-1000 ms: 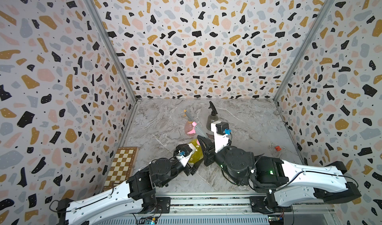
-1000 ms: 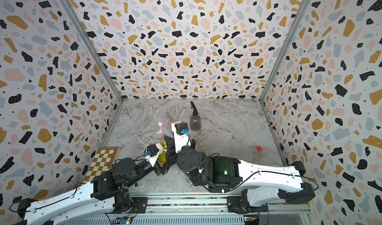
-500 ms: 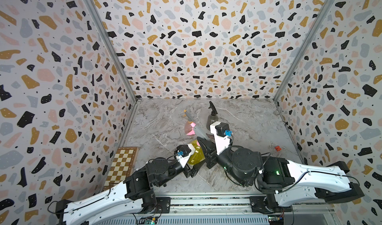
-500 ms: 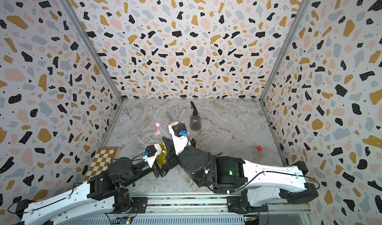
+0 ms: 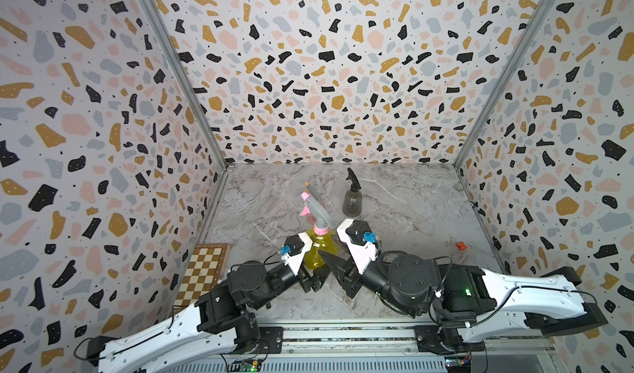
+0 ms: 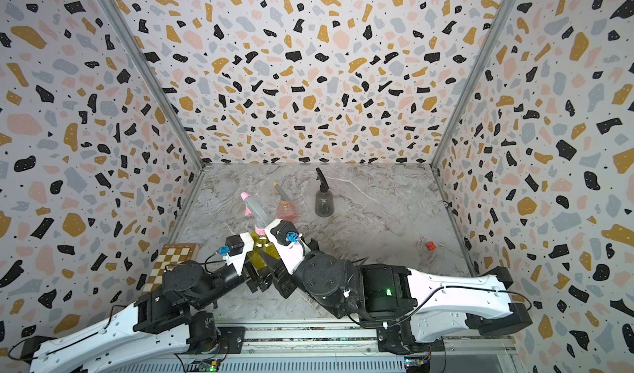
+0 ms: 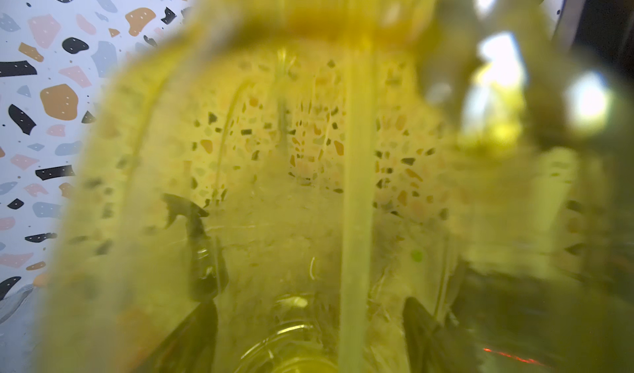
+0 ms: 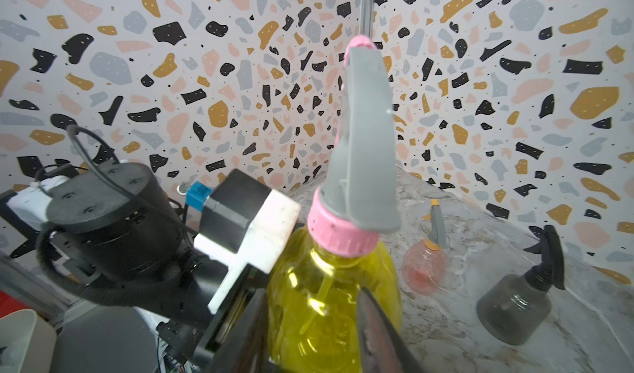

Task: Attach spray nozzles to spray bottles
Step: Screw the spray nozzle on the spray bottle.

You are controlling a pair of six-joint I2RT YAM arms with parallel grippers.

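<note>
The yellow spray bottle (image 5: 320,247) (image 6: 262,247) (image 8: 329,296) is held upright in the air near the front, with the grey-and-pink nozzle (image 5: 317,211) (image 6: 255,210) (image 8: 363,148) on its neck. My left gripper (image 5: 315,273) (image 6: 255,272) (image 7: 308,333) is shut on its lower body, which fills the left wrist view (image 7: 274,182). My right gripper (image 5: 338,268) (image 6: 276,268) (image 8: 312,333) is open, jaws apart just in front of the bottle. Behind stand the pink bottle (image 6: 287,211) (image 8: 423,268) with the grey-and-orange nozzle and the dark grey bottle (image 5: 351,201) (image 6: 324,201) (image 8: 514,306) with the black nozzle.
A small chessboard (image 5: 202,272) (image 6: 171,261) lies by the left wall near the front. A small red object (image 5: 461,246) (image 6: 429,245) sits by the right wall. Patterned walls close in three sides of the marble floor (image 5: 411,217).
My right gripper has opened its jaws and drawn back from the nozzle on the yellow bottle. The left gripper still holds the bottle.
</note>
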